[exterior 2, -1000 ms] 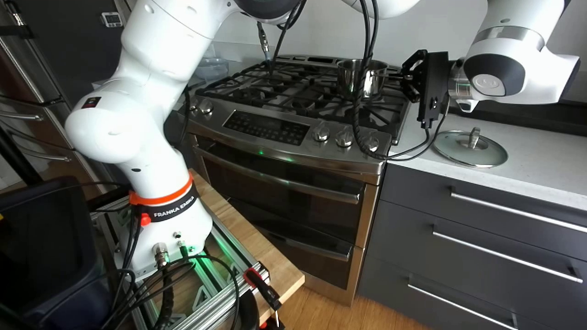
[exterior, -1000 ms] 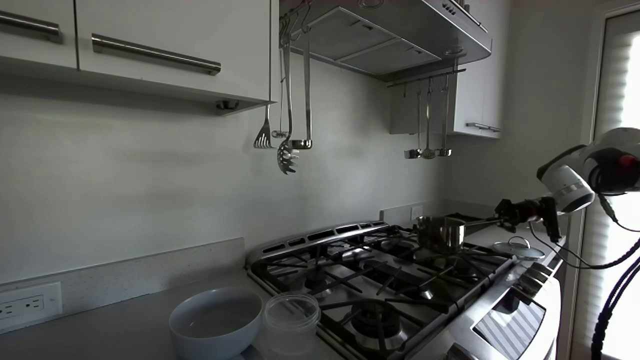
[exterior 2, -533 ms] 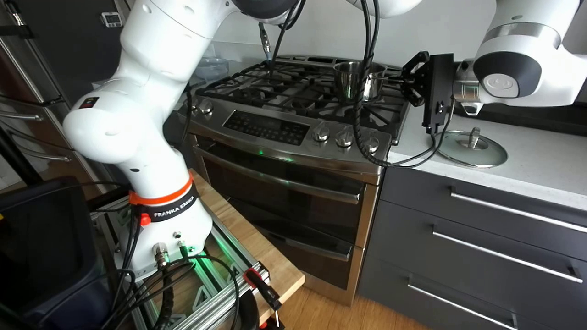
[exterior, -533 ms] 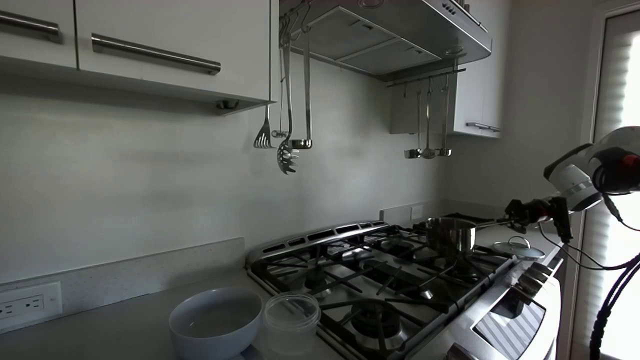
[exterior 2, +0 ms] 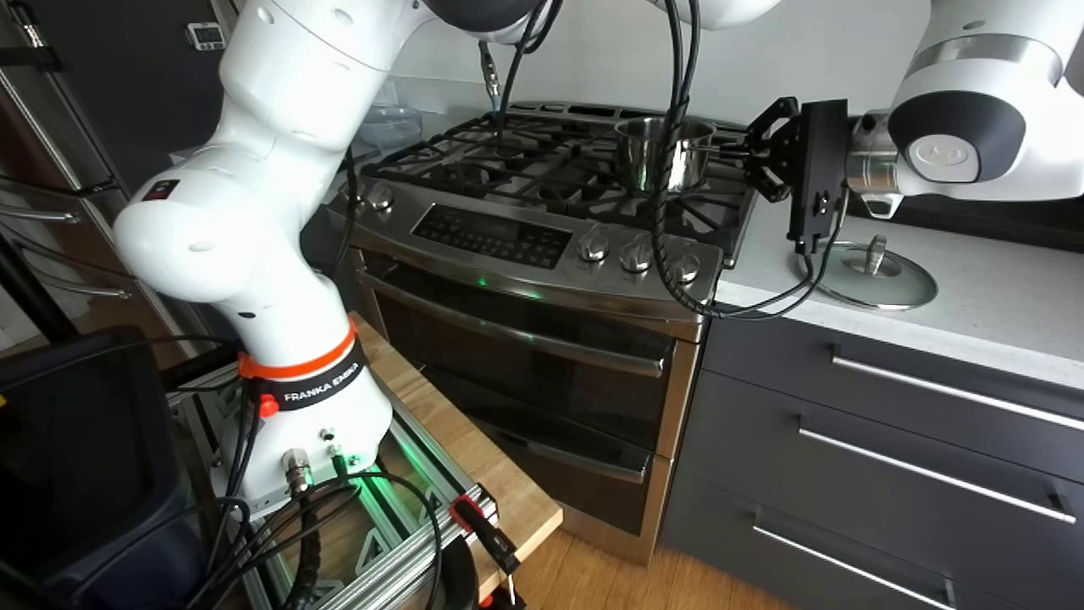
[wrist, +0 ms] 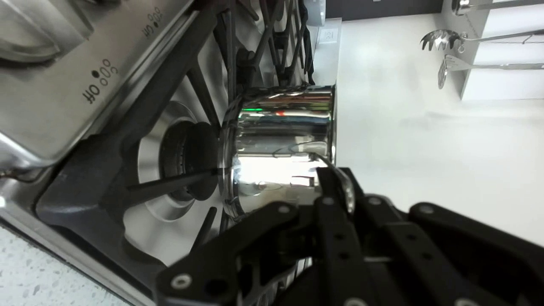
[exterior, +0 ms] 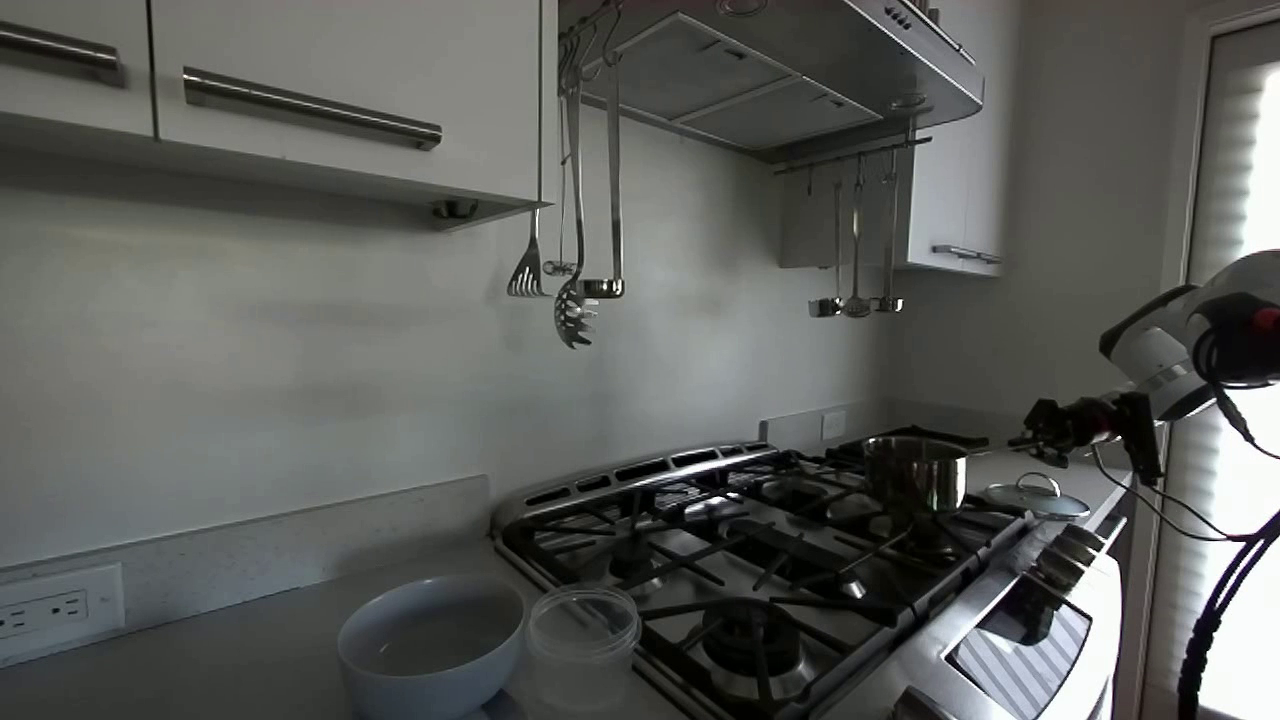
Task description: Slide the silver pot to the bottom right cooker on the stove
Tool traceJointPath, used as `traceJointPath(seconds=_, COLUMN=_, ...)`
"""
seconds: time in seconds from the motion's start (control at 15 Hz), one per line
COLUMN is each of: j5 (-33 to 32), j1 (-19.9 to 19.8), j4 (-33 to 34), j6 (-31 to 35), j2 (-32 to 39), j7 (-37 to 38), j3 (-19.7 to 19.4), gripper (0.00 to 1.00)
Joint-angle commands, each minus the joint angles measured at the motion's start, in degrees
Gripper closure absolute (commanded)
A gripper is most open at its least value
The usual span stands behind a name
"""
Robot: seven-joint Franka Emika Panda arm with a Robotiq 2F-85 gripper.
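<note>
The stove (exterior 2: 610, 301) shows in all three views. Only an exterior view takes in the robot arm (exterior 2: 284, 195) down to its base, with the grey drawers (exterior 2: 898, 440); the steel hood (exterior: 790, 80), too, appears in an exterior view alone. Behind the stove runs a pale wall (exterior: 300, 400). A light surface (exterior 2: 1008, 292) lies either side, carrying a white bowl (exterior: 432, 650) and a clear tub (exterior: 583, 655) on the left, a glass lid (exterior 2: 881, 284) on the right. The silver pot (wrist: 280, 148) is upright over the right-hand grate (wrist: 97, 174). The wrist view brings up the bottom right burner (wrist: 199, 161), near the pot's base; I cannot tell whether the pot is centred over it. The gripper (wrist: 338, 176) is clamped on the pot's handle (wrist: 348, 193), its fingers (wrist: 326, 182) drawn nearly together on the metal.
</note>
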Motion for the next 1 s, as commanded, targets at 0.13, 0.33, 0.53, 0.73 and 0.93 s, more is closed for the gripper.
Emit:
traceJointPath(seconds=0.13, j5=-3.85, j1=-0.24, j4=0.33, j6=-0.12, j2=0.07, j7=-0.83, j3=-0.23, gripper=0.98)
traceJointPath(seconds=0.33, j5=-4.14, j1=-0.17, j4=0.17, j6=0.04, j2=-0.06, j7=-0.81, j3=-0.31, gripper=0.68)
traceJointPath(seconds=0.53, j5=-7.23, j1=-0.30, j4=0.02, j6=0.31, j2=-0.31, j7=-0.95, j3=-0.12, gripper=0.46)
traceJointPath(seconds=0.73, j5=-9.12, j1=-0.28, j4=-0.37, j6=0.78, j2=-0.92, j7=-0.78, j3=-0.02, gripper=0.24)
traceJointPath(seconds=0.93, j5=-11.21, j1=-0.03, j4=-0.48, j6=1.24, j2=-2.33, j7=-0.22, j3=-0.26, gripper=0.02)
